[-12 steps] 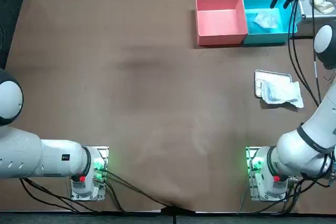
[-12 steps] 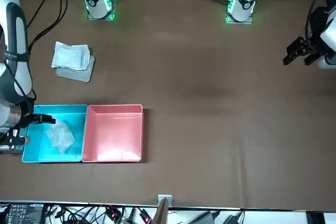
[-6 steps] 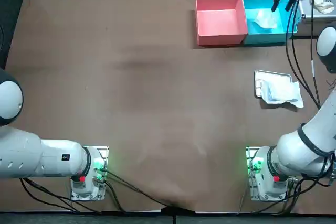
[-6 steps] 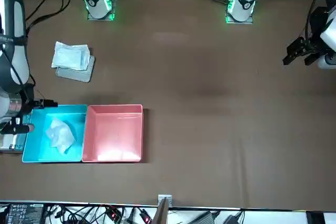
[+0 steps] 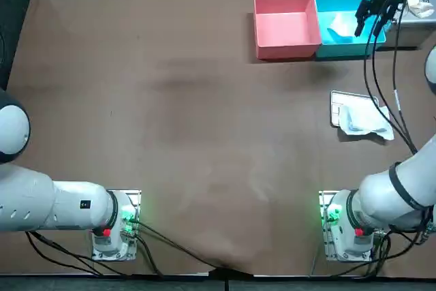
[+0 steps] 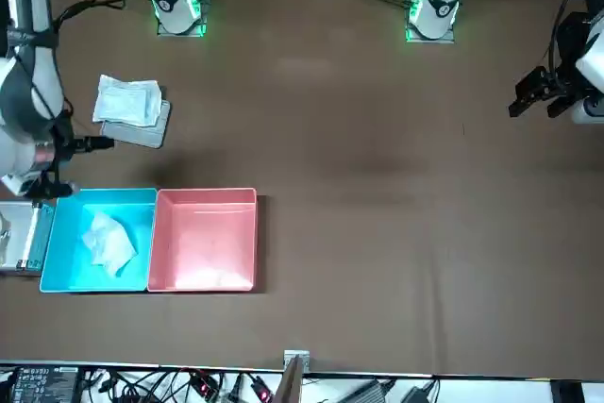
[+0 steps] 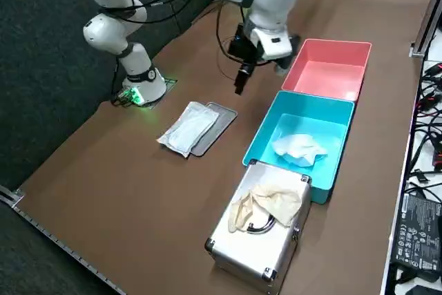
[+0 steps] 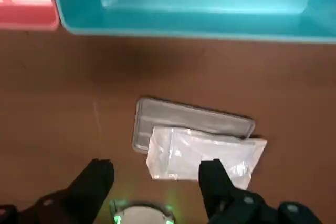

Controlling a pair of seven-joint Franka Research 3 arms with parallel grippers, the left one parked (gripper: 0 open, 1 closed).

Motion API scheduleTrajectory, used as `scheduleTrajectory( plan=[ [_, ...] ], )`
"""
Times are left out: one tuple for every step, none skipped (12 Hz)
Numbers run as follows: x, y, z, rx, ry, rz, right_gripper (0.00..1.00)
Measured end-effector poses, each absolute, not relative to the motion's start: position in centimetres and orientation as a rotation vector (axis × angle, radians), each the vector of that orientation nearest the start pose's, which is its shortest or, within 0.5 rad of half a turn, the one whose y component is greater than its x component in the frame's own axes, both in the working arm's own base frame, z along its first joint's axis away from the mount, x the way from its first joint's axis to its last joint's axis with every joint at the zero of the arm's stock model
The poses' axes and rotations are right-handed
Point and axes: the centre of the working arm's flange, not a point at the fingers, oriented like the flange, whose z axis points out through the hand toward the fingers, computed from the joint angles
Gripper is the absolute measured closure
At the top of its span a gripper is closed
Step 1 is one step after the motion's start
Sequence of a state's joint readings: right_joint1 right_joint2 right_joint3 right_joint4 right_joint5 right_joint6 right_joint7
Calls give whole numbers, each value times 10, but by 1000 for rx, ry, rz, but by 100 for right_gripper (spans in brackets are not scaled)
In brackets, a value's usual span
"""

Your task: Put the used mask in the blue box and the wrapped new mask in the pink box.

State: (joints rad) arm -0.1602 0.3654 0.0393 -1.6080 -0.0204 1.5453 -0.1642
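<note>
Your right tool (image 8: 155, 172) hangs open and empty above the table (image 5: 191, 100), near the edge of the blue box (image 7: 261, 132), where the crumpled used mask (image 7: 298, 148) lies. The wrapped new mask (image 8: 205, 156) rests partly on a metal tray (image 8: 194, 115), well apart from the pink box (image 5: 286, 50) that touches the blue one.

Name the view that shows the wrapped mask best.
Right wrist view: the wrapped mask looms large, overlapping its tray, framed by the open right pincer. Top, front and right side views show it whole but small.
</note>
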Motion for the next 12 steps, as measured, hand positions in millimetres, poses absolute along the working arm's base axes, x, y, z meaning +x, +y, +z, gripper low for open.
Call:
scheduleTrajectory(
  plan=[
    [593,-71,389,-3023,-94,687,0],
    [578,-62,386,-3048,-127,737,0],
    [565,-49,381,-3081,-149,793,0],
    [551,-33,375,-3113,-145,845,0],
    [539,-16,369,-3140,-133,885,0],
    [527,0,363,-3159,-128,915,0],
    [515,11,357,-3173,-134,928,0],
    [494,20,341,-3202,-131,876,1],
    [483,20,332,-3214,-114,837,1],
    [471,18,323,-3221,-101,814,0],
    [461,17,316,-3223,-94,807,1],
    [453,16,309,-3224,-86,803,1]
  ],
)
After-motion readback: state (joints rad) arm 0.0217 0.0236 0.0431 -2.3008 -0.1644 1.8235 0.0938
